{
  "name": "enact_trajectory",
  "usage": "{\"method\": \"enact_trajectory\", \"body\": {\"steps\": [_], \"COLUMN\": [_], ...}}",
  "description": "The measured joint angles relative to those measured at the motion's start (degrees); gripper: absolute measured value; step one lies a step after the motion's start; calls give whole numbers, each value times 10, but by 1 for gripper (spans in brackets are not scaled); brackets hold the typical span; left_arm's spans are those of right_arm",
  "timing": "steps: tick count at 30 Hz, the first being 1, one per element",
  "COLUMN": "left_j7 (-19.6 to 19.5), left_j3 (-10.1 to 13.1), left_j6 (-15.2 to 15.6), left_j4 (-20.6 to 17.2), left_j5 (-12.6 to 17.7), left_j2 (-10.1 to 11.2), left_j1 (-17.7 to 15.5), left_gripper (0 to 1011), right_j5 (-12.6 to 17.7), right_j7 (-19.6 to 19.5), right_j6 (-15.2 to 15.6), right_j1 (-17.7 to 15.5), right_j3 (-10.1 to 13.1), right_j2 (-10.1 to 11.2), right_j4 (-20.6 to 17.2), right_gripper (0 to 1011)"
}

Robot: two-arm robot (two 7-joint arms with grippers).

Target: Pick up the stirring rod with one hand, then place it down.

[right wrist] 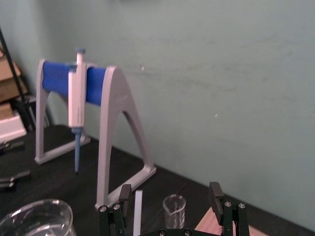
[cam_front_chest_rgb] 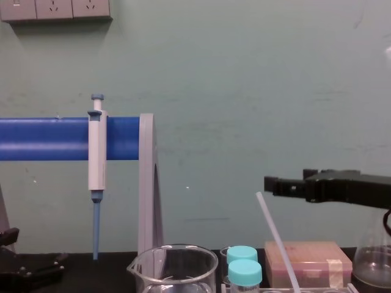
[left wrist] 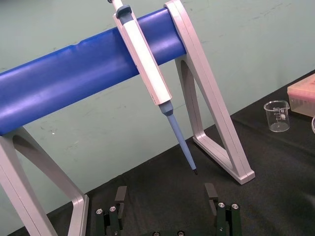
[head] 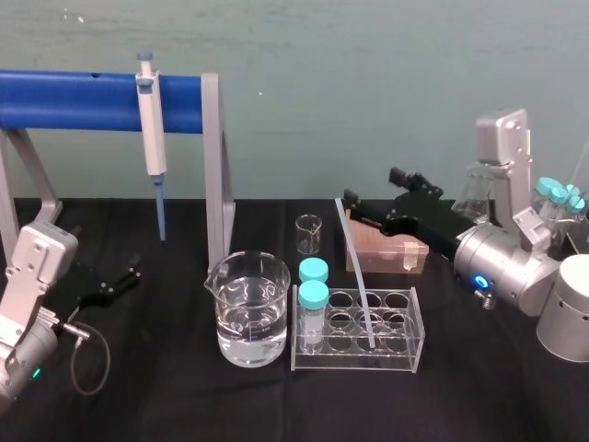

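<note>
Leaning in the clear tube rack (head: 357, 361), the stirring rod (head: 354, 267) has its lower end in a well on the rack's right side. Its upper end tilts back and to the left, towards the small beaker (head: 309, 234).

The right gripper (head: 370, 184) reaches in from the right, above the pink box (head: 386, 250), with its jaws spread wide and level with the top of the rod. In the right wrist view the rod (right wrist: 138, 211) stands between the fingers (right wrist: 124, 194), close against one of them; whether they touch cannot be told. In the chest view the rod's tip (cam_front_chest_rgb: 278, 241) sits just below the gripper's (cam_front_chest_rgb: 287, 185) front end. Nothing is gripped.

The left gripper (head: 115, 281) lies low over the black table (head: 166, 396) on the far left. Its jaws are also apart and empty, as the left wrist view (left wrist: 166, 192) shows.

A large beaker (head: 247, 308) holding clear liquid stands just left of the rack. Two teal-capped tubes (head: 313, 295) occupy the rack's left wells. A white-and-blue pipette (head: 150, 120) hangs from the blue bar of the grey stand (head: 216, 166) at the back left.
</note>
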Motion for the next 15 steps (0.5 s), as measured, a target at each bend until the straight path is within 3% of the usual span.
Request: {"method": "enact_trajectory", "body": {"steps": [15], "left_j7": [0], "left_j3": [0], "left_j6": [0], "left_j4": [0], "left_j5": [0], "left_j2": [0], "left_j1": [0], "left_gripper": [1000], "right_j5": [-16], "right_j7": [58], "right_j6": [53], "right_j1": [20], "right_j3": [-25], "right_j2": [-10], "right_j4": [44], "right_gripper": [1000]}}
